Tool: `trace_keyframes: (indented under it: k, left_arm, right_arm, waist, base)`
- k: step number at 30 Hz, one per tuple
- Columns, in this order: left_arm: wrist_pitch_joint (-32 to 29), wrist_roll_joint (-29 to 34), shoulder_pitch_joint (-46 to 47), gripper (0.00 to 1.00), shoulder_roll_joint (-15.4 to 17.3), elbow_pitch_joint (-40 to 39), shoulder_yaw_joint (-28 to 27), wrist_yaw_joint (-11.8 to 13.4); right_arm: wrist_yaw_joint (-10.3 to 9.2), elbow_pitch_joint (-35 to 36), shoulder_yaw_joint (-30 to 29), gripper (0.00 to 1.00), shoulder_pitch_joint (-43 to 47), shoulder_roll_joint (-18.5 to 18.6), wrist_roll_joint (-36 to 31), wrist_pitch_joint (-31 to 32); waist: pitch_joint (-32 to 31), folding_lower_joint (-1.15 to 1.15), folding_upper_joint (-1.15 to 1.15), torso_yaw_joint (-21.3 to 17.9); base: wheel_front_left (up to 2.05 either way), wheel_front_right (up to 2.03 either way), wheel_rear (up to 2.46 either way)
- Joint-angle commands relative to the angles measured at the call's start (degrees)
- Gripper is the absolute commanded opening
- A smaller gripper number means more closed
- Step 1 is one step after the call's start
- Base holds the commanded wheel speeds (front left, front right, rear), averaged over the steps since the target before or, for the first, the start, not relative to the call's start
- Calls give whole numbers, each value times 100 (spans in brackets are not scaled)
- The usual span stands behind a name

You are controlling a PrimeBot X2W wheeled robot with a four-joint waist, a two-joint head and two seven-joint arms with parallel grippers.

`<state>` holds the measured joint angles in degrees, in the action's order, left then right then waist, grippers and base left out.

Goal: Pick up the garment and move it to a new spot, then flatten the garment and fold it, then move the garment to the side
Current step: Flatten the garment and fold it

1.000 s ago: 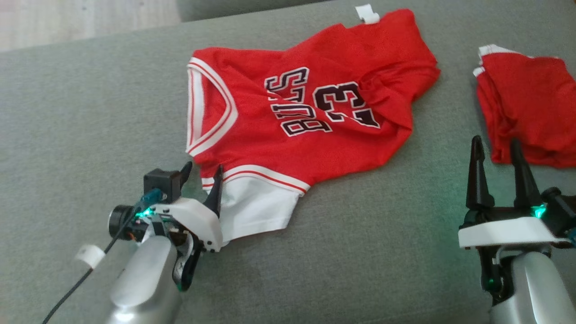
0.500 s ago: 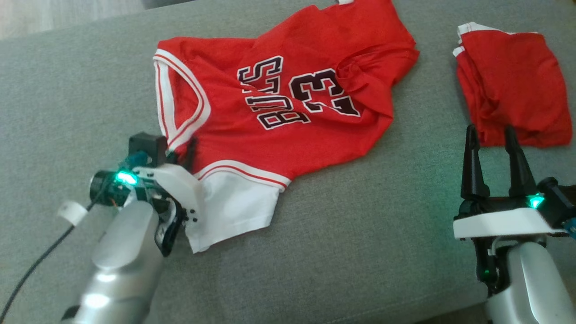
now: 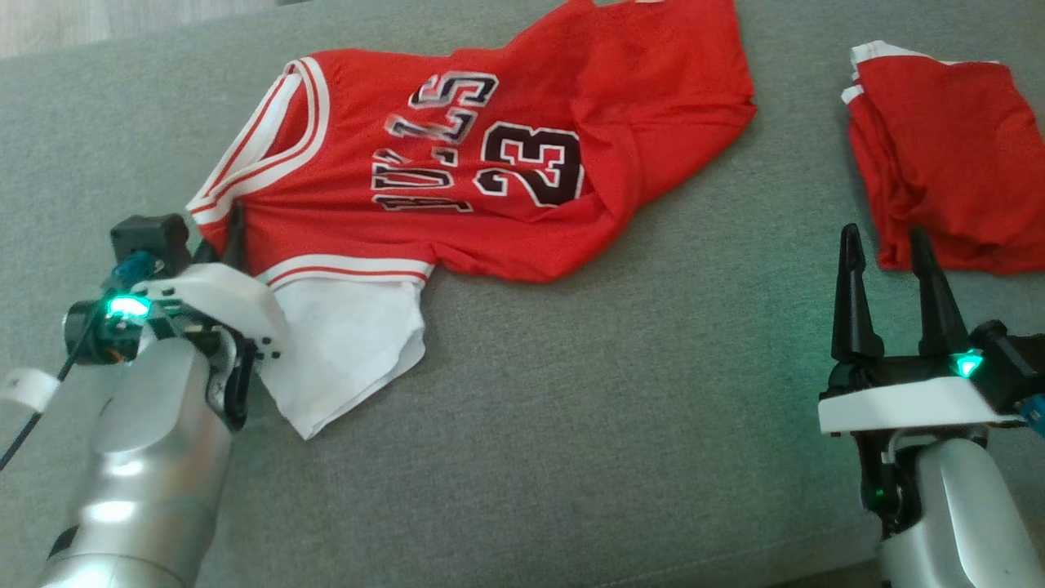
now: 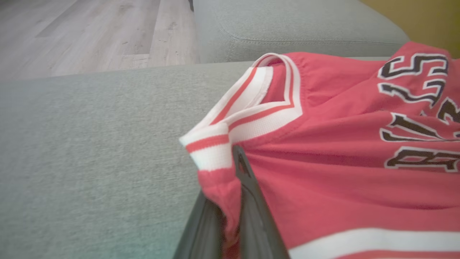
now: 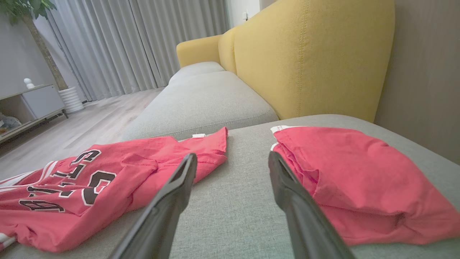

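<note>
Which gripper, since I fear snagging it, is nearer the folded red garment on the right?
Right. The right gripper stands open at the near edge of the folded red garment; the left gripper is far across the sofa, shut on the jersey.

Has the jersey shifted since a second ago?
Yes. The jersey, pinched at its shoulder by the left gripper, has been drawn leftward, away from the folded red garment.

Left pincer (image 3: 231,231) grips red jersey (image 3: 506,237)

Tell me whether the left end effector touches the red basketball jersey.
Touching: left wrist view shows the left end effector shut, pinching the red basketball jersey fabric.
</note>
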<state>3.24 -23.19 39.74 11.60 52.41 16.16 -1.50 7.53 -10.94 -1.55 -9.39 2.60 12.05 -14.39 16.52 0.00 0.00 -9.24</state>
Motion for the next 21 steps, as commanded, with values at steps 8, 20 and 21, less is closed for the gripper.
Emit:
trace_keyframes:
  k: [8, 20, 21]
  left_arm:
    - [261, -143, 289, 0, 370, 329, -330, 87]
    - [1150, 92, -25, 100, 129, -414, -158, 44]
    - [1162, 169, -157, 100, 97, -594, -134, 144]
  right_arm:
    - [-4, 162, 184, 100, -155, 28, -71, -61]
    - [-4, 253, 126, 100, -98, 28, -189, -61]
    - [-4, 270, 119, 100, -79, 28, -192, -61]
  waist:
    - [22, 0, 0, 134]
    - [-424, 0, 0, 601]
    - [-494, 0, 0, 653]
  base:
    - [0, 0, 0]
    - [0, 0, 0]
    - [0, 0, 0]
